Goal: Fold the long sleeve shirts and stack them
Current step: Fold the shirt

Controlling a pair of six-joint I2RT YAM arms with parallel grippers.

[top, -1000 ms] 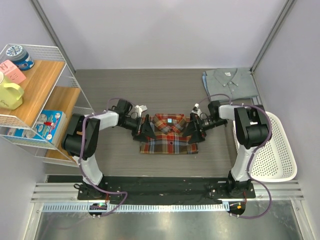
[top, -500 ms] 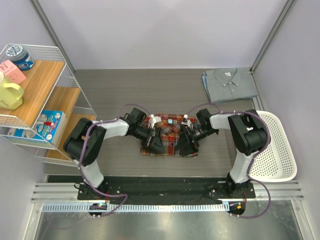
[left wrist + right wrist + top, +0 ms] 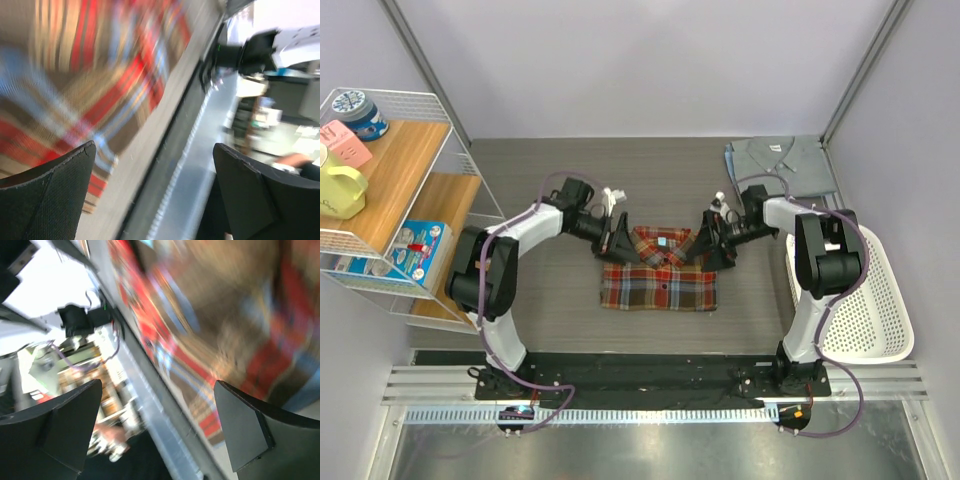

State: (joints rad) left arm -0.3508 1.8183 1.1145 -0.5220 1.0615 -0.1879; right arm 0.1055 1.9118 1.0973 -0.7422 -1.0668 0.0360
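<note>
Grey wood-grain table (image 3: 550, 170). Plaid shirt (image 3: 660, 285) folded, frame centre; blue collar label (image 3: 663, 240) too small to read. Grey-blue shirt (image 3: 790, 160) upper right. L gripper (image 3: 617, 240) and R gripper (image 3: 705, 245): jaws apart, flanking collar, holding nothing.

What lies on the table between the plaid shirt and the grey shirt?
Nothing visible: bare table separates the plaid shirt from the grey shirt; only the right claw hangs over that stretch.
</note>
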